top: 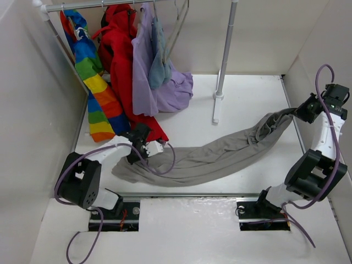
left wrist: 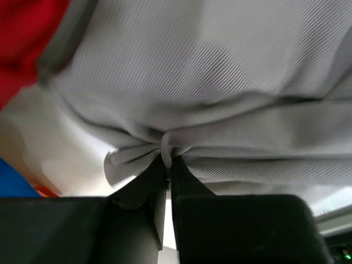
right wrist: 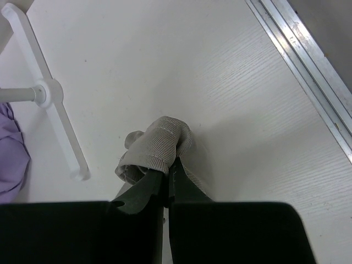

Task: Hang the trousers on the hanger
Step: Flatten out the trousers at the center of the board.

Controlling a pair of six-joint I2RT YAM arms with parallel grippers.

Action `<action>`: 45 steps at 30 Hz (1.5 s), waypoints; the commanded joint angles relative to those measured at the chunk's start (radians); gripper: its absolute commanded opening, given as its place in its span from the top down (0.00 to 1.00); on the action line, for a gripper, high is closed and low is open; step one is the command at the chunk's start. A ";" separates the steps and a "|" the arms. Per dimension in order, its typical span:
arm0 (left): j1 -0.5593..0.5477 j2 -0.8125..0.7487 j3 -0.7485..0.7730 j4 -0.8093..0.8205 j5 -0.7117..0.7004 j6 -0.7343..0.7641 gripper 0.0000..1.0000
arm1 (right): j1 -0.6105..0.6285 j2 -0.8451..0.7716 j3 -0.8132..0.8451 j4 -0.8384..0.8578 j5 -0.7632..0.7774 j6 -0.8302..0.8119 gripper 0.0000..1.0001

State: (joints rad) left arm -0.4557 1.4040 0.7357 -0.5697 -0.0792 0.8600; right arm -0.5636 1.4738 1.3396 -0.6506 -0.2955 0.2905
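**Fig.** Top view plus 2 wrist views; task not yet done.

The trousers (top: 220, 154) are lying on the tabletop (top: 247, 93) as 1 long band. Their long axis is running from the lower left of the frame up to the right edge at mid-height.

- **L end:** the left pincer (top: 142, 146) is pinching a fold of the grey cloth. In the left wrist view the pincer (left wrist: 168, 160) is showing jaws pressed together, w/ the trousers (left wrist: 192, 66) bunching at the tips.
- **R end:** the right pincer (top: 301, 111) is clamping the opposite end. In the right wrist view the pincer (right wrist: 170, 171) is gripping a small wad of the trousers (right wrist: 157, 146), jaws all but touching. That end appears to be riding well above the tabletop.

The hanger (top: 181, 23) is hanging from the rail (top: 99, 5) at upper centre, well apart from the trousers & apparently bare.

**Key relation:** the hanger is sitting up-frame of both pincers, i.e. across the band's long axis. By eye the left pincer is slightly nearer, but the red coat (top: 118, 60) & lilac garment (top: 144, 82) are hanging between it & the hanger. The right side is offering the clearer approach, past the white pole (top: 225, 49).
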 commanded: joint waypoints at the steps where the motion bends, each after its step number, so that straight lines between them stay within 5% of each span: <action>1: 0.040 -0.048 0.060 -0.081 0.015 0.002 1.00 | -0.005 -0.040 -0.002 0.055 -0.005 -0.011 1.00; 11: 0.270 -0.171 0.296 -0.021 -0.215 -0.007 1.00 | -0.005 0.019 0.111 0.065 -0.076 0.035 1.00; 17: 0.425 -0.204 0.465 -0.188 -0.277 0.008 1.00 | -0.005 0.033 0.277 0.025 -0.087 0.085 1.00; 21: 0.456 -0.322 0.380 -0.284 -0.352 0.040 1.00 | -0.045 -0.027 0.138 0.080 -0.128 0.150 1.00; 30: 0.485 -0.602 -0.114 -0.456 -0.445 0.062 1.00 | -0.220 -0.210 -0.393 0.227 -0.179 0.272 1.00; 45: 0.485 -0.637 -0.257 -0.455 -0.445 0.068 1.00 | -0.239 -0.291 -0.479 0.141 0.076 0.303 1.00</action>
State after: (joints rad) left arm 0.0216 0.7753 0.4965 -0.9909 -0.4908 0.9302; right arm -0.7925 1.2243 0.8883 -0.5426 -0.3080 0.5808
